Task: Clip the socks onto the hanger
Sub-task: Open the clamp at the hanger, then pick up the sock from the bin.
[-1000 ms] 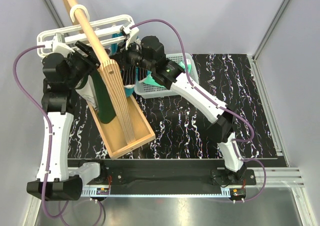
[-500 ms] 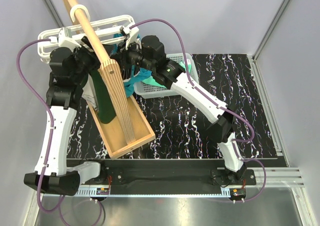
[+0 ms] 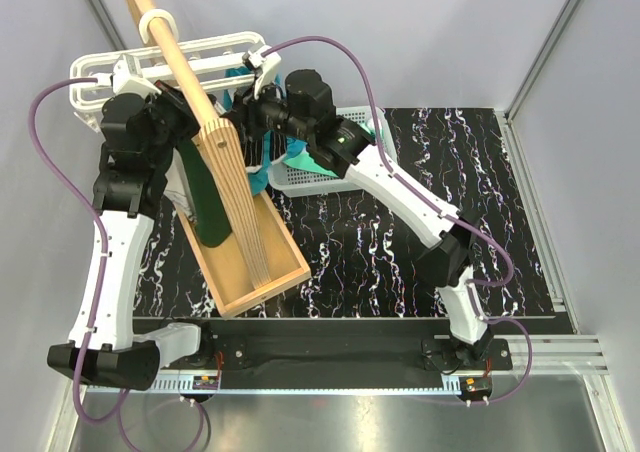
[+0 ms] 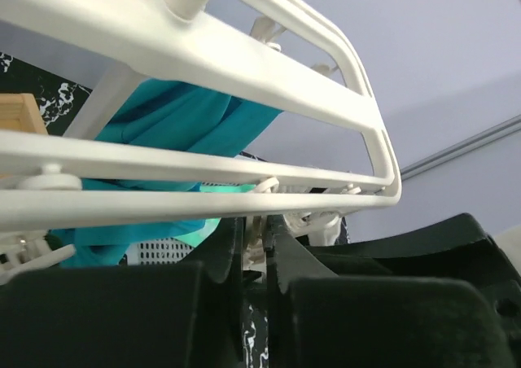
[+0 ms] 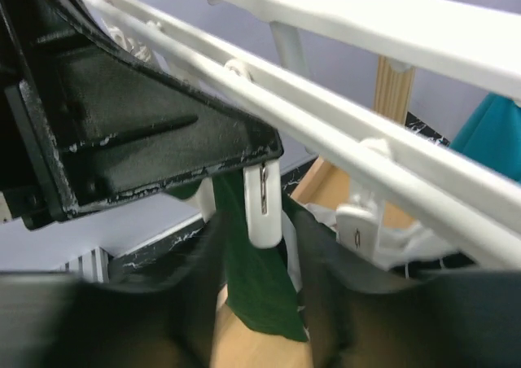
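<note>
Left claw (image 4: 259, 250) has just snapped together, pinching a clip (image 5: 262, 201) under the hanger (image 4: 244, 59). The clip is likely being squeezed open for loading. The right claw's (image 5: 254, 303) opening.

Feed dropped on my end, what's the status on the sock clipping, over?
Left pincer shut on white plastic clip under white rectangular hanger. Right pincer open, flanking that clip, nothing else seen in it. Pale wooden pole crosses the hanger.

I'm looking at plain pale grey walls (image 3: 450, 32) on three sides, with metal struts (image 3: 545, 42) in the corners. The table (image 3: 400, 262) is black with white marbling and evenly lit, with brushed metal (image 3: 400, 422) along its near edge.
</note>
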`<state>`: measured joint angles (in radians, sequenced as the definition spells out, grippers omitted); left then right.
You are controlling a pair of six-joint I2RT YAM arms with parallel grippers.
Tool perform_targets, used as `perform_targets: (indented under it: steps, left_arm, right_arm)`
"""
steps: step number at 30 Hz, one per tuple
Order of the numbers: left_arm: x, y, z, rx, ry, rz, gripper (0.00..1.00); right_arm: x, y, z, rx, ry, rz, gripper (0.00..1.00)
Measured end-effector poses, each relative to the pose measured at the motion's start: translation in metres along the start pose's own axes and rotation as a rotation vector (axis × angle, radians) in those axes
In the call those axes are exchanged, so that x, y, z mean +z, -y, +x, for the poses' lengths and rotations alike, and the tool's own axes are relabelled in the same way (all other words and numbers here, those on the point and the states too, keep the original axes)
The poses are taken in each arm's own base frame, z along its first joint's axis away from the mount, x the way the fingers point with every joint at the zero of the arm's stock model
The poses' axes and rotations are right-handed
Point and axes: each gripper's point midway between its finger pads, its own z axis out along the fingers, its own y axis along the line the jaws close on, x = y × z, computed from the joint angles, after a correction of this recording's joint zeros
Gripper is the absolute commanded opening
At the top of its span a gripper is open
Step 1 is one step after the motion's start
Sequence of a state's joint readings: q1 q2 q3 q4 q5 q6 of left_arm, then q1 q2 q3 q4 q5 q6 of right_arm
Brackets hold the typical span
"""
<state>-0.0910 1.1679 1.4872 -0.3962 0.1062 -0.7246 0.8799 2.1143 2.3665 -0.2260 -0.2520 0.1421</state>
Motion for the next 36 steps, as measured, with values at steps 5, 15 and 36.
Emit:
perform_targets:
  steps: [5, 15, 36]
  left_arm:
    - [-0.002, 0.005, -0.002, -0.005, 0.005, 0.003, 0.0]
    - [-0.003, 0.004, -0.002, -0.005, 0.0, -0.018, 0.0]
    - [-0.023, 0.005, -0.005, 0.027, 0.017, -0.017, 0.0]
  right_arm:
    - [-0.013, 0.002, 0.012, 0.009, -0.06, 0.034, 0.7]
    - [-0.128, 0.068, 0.038, 0.013, -0.208, 0.395, 0.53]
    - [-0.09, 0.364, 0.213, -0.006, -0.465, 0.843, 0.33]
